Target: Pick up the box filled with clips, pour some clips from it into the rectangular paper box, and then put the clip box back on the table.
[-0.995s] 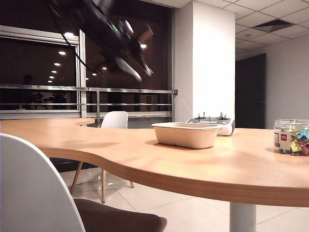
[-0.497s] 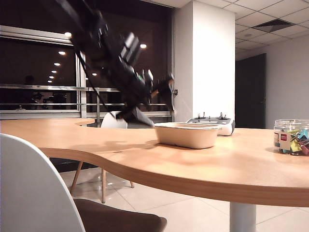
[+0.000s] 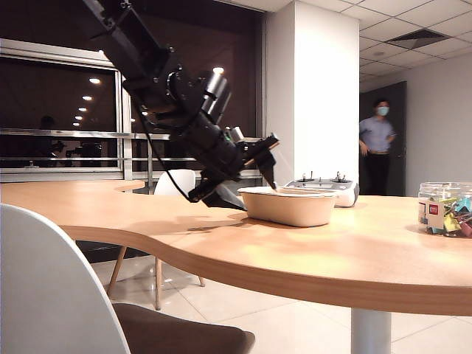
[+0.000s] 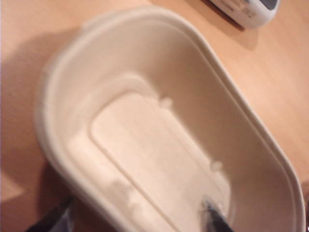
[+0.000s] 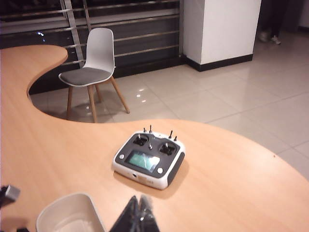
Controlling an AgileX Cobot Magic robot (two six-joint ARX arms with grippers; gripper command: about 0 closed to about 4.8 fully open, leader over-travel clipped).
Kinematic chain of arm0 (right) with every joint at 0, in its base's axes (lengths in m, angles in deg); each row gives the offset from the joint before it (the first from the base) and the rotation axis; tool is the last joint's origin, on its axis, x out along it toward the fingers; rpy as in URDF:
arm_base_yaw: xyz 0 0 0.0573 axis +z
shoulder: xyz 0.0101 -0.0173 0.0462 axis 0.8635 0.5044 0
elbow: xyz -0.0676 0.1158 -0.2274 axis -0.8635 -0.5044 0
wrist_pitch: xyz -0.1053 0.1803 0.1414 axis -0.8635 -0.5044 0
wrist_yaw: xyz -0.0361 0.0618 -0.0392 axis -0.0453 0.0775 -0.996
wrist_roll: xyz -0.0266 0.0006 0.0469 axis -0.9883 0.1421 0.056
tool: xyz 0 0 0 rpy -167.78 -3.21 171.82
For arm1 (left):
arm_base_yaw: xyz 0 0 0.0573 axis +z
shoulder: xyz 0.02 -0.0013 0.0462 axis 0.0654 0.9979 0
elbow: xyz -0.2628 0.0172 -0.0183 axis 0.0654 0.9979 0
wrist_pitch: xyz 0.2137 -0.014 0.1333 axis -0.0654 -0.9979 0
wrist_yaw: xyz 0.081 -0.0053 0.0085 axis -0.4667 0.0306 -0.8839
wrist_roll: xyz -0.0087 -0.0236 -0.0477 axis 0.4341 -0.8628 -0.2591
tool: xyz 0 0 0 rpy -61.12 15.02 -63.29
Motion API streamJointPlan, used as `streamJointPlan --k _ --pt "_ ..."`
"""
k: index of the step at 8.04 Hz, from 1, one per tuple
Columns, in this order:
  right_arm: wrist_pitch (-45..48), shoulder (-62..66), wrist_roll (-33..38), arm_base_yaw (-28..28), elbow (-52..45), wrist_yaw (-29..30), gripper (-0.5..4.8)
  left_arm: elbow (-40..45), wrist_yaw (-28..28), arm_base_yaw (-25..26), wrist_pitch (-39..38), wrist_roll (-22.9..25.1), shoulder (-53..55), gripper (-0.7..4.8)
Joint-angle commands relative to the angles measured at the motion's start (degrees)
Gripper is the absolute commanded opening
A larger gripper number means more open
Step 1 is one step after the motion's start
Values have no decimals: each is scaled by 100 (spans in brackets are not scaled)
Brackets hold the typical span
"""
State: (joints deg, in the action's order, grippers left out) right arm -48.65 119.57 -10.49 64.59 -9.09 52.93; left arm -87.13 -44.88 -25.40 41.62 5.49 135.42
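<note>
Dark office at night, ceiling lights mirrored in the window glass; a masked person in a blue shirt [image 3: 377, 144] stands by the far doorway. Large light wood-coloured tabletop with a curved edge [image 3: 310, 254] fills the foreground, white chairs around it.

Beige moulded-pulp rectangular tray with rolled rim [image 3: 286, 205] sits mid-table, nothing in it in the left wrist view [image 4: 159, 145]. Just behind it lies a white-grey controller with small joysticks [image 3: 328, 189], seen whole from the right wrist [image 5: 149, 160].

Left gripper [image 3: 247, 179], on a black arm slanting down from the upper left of the exterior view, is at the tray's near end, jaws spread wide and holding nothing. One finger [image 4: 215, 217] lies inside the tray, the other [image 4: 50, 220] outside its wall, so the rim runs between them; contact with the wall cannot be judged through the blur.

Right gripper [image 5: 137, 212] is clenched shut, fingers pressed together, nothing between them, held high above the table, well away from the tray.

Small clear round plastic tub with a white-and-red label [image 3: 446, 209] stands upright at the far right, well apart from both grippers, multicoloured binder clips [image 3: 456, 217] showing through its wall
</note>
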Motion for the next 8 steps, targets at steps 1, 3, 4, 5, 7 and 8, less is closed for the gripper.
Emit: streamJointPlan --k 1,3,4,5,7,8 --pt "317 -20 28 -2 35 20 -6 -11 -35 -186 70 -9 90 334" --pt "317 -20 28 -2 35 48 -6 -11 -35 -251 94 -7 149 210" --pt "321 -20 28 -2 35 114 -6 -11 -17 -264 87 24 151 104" --pt "319 -20 28 -2 35 151 -6 -11 -11 -328 68 42 151 72" --pt "337 -22 26 -2 35 164 -6 -11 229 -396 28 219 138 51" --pt "319 -22 26 -4 35 164 -6 -13 789 -396 -761 654 -83 36"
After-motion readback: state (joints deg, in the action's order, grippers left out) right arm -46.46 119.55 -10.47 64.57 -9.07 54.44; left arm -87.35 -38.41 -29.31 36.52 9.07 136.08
